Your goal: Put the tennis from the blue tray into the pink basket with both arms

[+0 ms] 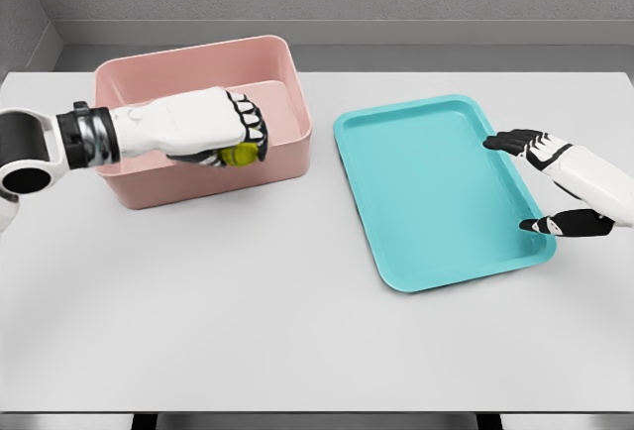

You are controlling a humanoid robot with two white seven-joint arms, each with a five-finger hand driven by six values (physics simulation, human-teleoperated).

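My left hand (230, 133) reaches in from the left and hovers over the pink basket (272, 53), its fingers curled around a yellow-green tennis ball (239, 156). The ball hangs above the basket's inside, near its front wall. To the right, the blue tray (426, 187) lies flat with nothing in it. My right hand (543, 180) rests at the tray's right edge, fingers spread and holding nothing; its thumb lies at the tray's lower right corner.
The basket stands at the back left of a white table (198, 311), and the tray sits right of centre. A grey wall runs behind the table's far edge.
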